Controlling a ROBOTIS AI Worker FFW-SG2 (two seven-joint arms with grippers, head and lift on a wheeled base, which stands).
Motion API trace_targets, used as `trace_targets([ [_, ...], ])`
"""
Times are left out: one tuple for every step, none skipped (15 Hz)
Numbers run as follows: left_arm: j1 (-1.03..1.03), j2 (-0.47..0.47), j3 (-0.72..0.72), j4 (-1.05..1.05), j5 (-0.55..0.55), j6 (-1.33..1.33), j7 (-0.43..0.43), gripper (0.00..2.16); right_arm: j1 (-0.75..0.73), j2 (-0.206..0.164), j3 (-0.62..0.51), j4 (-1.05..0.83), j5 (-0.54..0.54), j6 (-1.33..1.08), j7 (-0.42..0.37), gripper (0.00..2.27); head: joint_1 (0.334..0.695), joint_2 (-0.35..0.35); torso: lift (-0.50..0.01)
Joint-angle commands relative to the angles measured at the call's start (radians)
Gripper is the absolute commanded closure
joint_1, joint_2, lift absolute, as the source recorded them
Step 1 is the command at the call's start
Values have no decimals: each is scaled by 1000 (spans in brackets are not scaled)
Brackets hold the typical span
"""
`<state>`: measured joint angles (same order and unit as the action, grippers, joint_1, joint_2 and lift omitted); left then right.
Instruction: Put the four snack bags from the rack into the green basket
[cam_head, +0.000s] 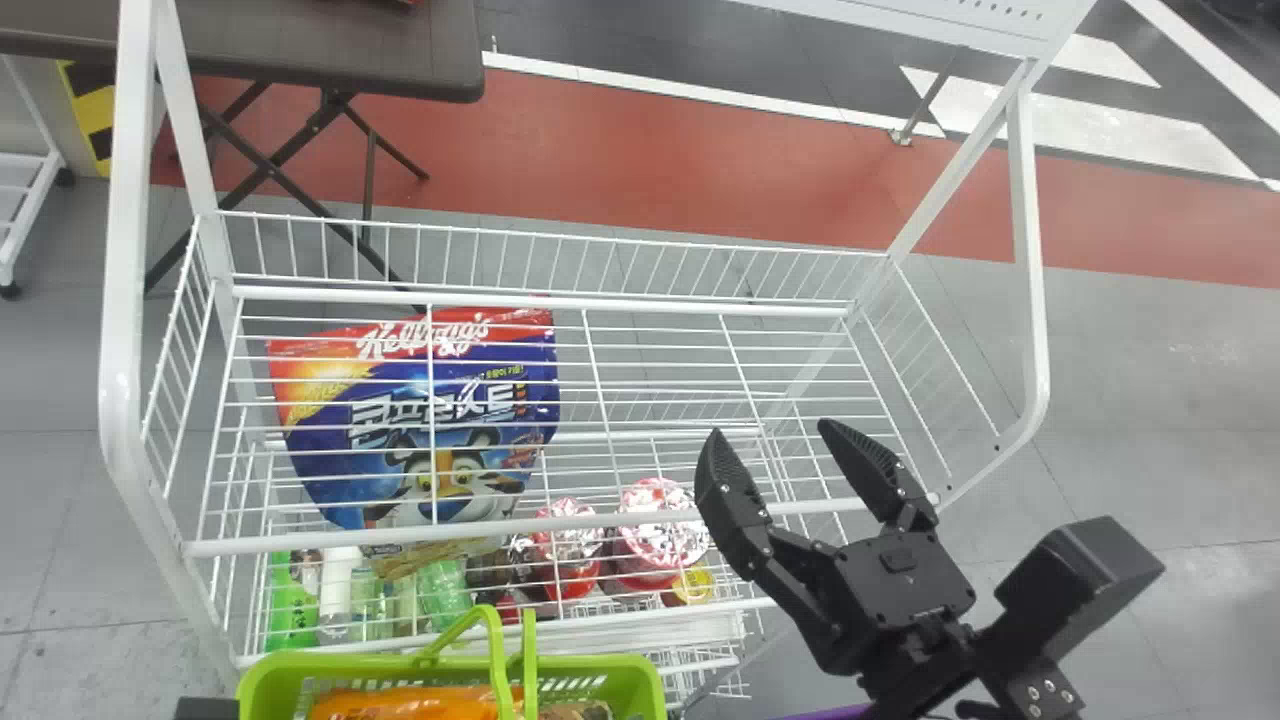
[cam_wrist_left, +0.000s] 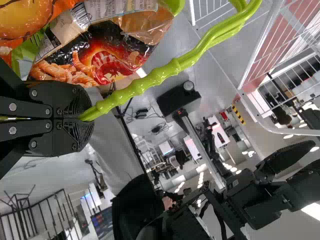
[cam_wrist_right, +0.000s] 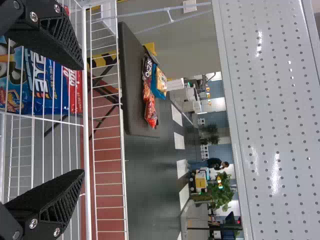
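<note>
In the head view, a blue and red snack bag (cam_head: 430, 420) shows through the white rack's (cam_head: 600, 300) wires, on the left. My right gripper (cam_head: 768, 430) stands open over the rack's right front, apart from the bag, with nothing between its fingers. The right wrist view has this gripper (cam_wrist_right: 82, 119) too, and the bag (cam_wrist_right: 42, 85) behind wires. At the head view's bottom, the green basket (cam_head: 650, 680) holds an orange bag (cam_head: 400, 705). My left gripper (cam_wrist_left: 89, 119) is shut on the basket's green handle (cam_wrist_left: 160, 72); a bag with a shrimp picture (cam_wrist_left: 107, 60) is beside it.
Lower in the rack, below the wires, are red-topped tubs (cam_head: 660, 525) and green bottles (cam_head: 445, 595). A dark table (cam_wrist_right: 137, 85) beyond the rack carries several snack bags (cam_wrist_right: 150, 95). White posts (cam_head: 120, 300) and a perforated panel (cam_wrist_right: 270, 120) bound the rack.
</note>
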<state>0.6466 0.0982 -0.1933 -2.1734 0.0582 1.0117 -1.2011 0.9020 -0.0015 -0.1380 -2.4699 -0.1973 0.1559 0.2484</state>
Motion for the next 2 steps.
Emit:
trace_targets([
  [-1, 0, 0, -2, 0, 0, 0, 1878, 0, 2, 1, -3, 1, 0, 0, 76, 695, -350, -7],
  [1, 0, 0, -3, 0, 0, 2, 1878, 0, 2, 1, -3, 1, 0, 0, 76, 695, -350, -7],
])
